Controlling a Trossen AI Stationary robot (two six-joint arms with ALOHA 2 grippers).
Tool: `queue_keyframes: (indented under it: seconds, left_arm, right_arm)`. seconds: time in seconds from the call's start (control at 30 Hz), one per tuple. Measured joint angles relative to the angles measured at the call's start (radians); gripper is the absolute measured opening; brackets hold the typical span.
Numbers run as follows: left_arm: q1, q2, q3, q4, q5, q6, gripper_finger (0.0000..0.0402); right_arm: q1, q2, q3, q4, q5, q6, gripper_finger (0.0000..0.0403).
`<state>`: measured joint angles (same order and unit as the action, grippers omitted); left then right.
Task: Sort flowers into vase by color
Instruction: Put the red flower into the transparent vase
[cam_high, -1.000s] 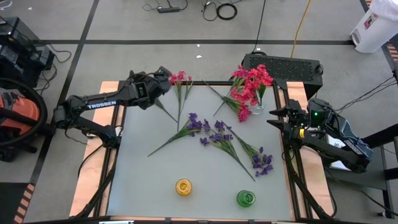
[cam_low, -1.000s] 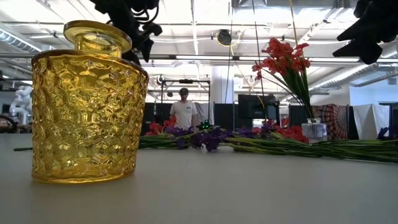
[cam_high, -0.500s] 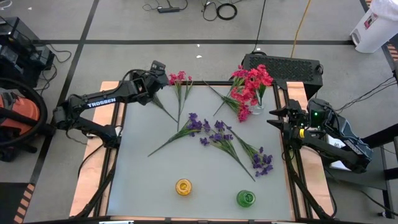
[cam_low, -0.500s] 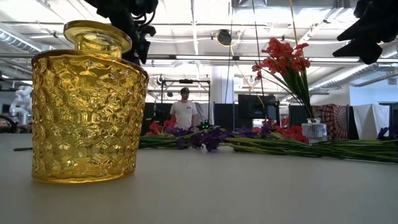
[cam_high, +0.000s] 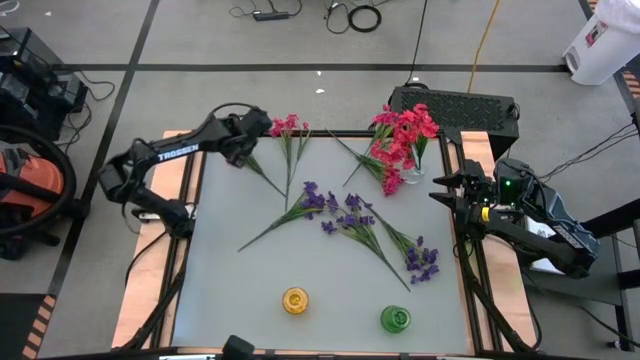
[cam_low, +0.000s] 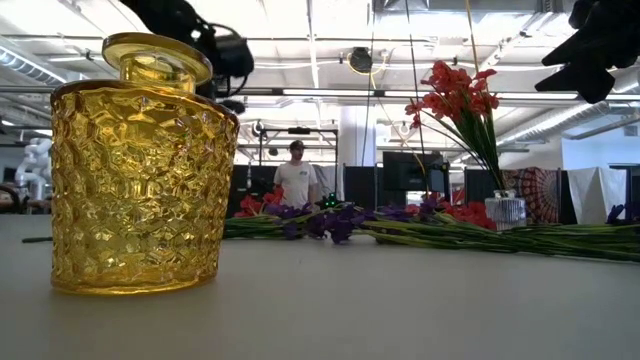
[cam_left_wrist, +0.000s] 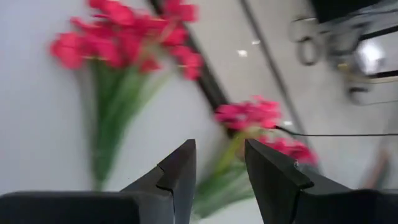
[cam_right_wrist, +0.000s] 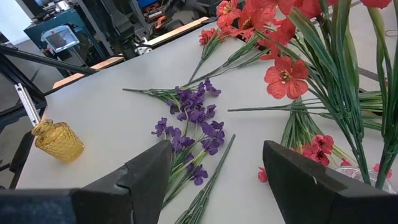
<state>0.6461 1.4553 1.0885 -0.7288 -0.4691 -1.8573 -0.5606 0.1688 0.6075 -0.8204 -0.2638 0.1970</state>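
The left pincer (cam_high: 262, 127) hangs over the counter's (cam_high: 240, 290) far left corner, its fingers (cam_left_wrist: 180, 171) parted with nothing between them. Just ahead of it lie the pink flowers (cam_high: 290, 126); their blossoms sit at the far edge and the stems run back toward the counter's middle. In the left wrist view these blooms and a second reddish cluster beyond them are smeared, so single blossoms cannot be made out.

The right pincer (cam_high: 447, 186) waits off the counter's right edge, jaws wide apart and empty. Beside it stands the clear vase (cam_high: 413, 172), already holding upright red flowers (cam_high: 405, 130), with more red sprigs (cam_high: 388, 178) lying at its foot. Farther in from it the purple flowers (cam_high: 345, 212) lie in loose bundles, their long axes slanting across the middle of the counter, one bunch (cam_high: 422, 262) ending near the right edge.

The yellow vase (cam_high: 295, 300) and green vase (cam_high: 395, 319) stand at the near edge. In the low view the yellow vase hides much of the left side.
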Motion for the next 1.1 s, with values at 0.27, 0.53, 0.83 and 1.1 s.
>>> queue_keyframes:
  seconds: [0.27,0.53,0.83,1.1]
  left_arm:
    - [0.011,0.019,0.000,-0.288,0.128,-0.139,0.0144]
    - [0.010,0.052,0.000,-0.376,0.269,-0.206,0.0144]
    - [0.016,0.208,0.000,-0.235,0.339,-0.171,0.0144]
    - [0.016,0.279,0.000,-0.102,0.324,-0.171,0.0144]
  right_arm:
    - [0.000,0.000,0.000,0.000,0.000,0.000,0.0247]
    - [0.000,0.000,0.000,0.000,0.000,0.000,0.0247]
    - [0.000,0.000,0.000,0.000,0.000,0.000,0.0247]
    - [0.000,0.000,0.000,0.000,0.000,0.000,0.0247]
